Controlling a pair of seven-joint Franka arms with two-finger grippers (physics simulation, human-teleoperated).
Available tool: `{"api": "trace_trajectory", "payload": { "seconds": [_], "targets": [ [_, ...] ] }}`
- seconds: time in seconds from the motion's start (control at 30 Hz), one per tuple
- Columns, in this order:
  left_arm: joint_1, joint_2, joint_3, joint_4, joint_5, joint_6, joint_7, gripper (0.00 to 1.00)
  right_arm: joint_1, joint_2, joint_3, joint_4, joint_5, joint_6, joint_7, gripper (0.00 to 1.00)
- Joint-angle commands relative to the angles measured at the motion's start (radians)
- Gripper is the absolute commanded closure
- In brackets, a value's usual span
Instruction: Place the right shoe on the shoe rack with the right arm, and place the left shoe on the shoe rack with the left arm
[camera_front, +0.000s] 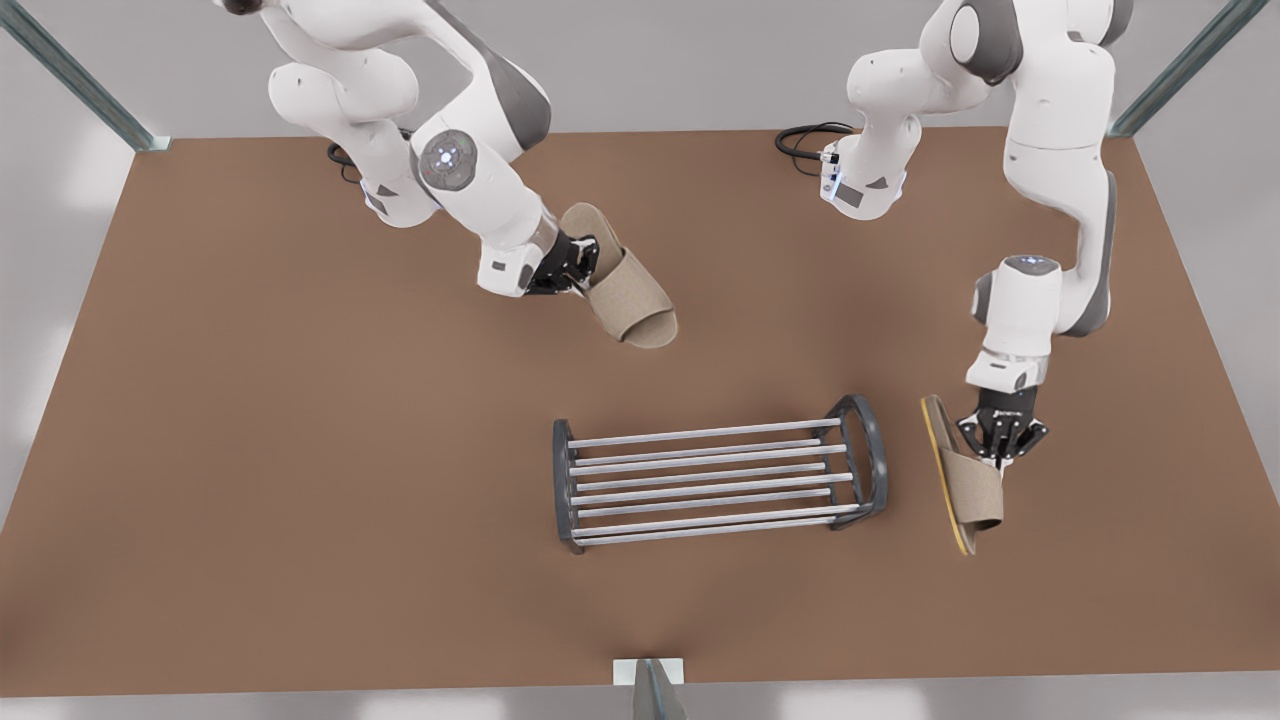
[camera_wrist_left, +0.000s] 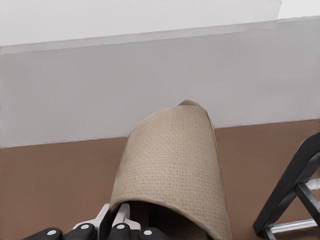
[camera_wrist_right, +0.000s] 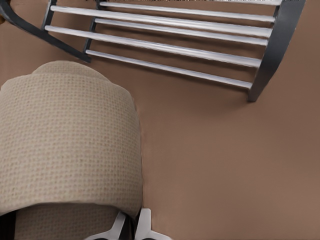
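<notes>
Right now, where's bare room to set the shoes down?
Free: shoe rack, all rods bare; table off the rack's front-view-left end and on its camera side. Tight: the other end, left gripper holding left shoe close by. Right gripper holds right shoe beyond the rack.

We find no readable text, label, brand, number or sign anywhere in these views. The beige slippers, the metal rack, the white robot arms and the brown table surface all appear plain and unmarked to us.
</notes>
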Motion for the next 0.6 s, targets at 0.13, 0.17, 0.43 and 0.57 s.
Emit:
{"api": "trace_trajectory", "payload": {
  "seconds": [0.13,0.17,0.43,0.57],
  "targets": [
    [-0.002,-0.136,-0.050,0.038,0.001,-0.296,-0.168,0.77,-0.013,0.201,-0.036,0.196,-0.107,0.058,0.623,0.79],
    [-0.004,-0.158,-0.065,0.045,0.001,-0.346,-0.170,0.77,-0.011,0.234,-0.059,0.222,-0.132,0.058,0.623,0.79],
    [-0.009,-0.268,-0.125,0.058,0.000,-0.567,-0.170,0.77,0.142,0.376,-0.128,0.388,-0.204,0.058,0.757,0.79],
    [-0.012,-0.299,-0.168,0.094,-0.005,-0.688,-0.193,0.77,0.147,0.437,-0.134,0.429,-0.240,0.086,0.763,0.79]
  ]
}}
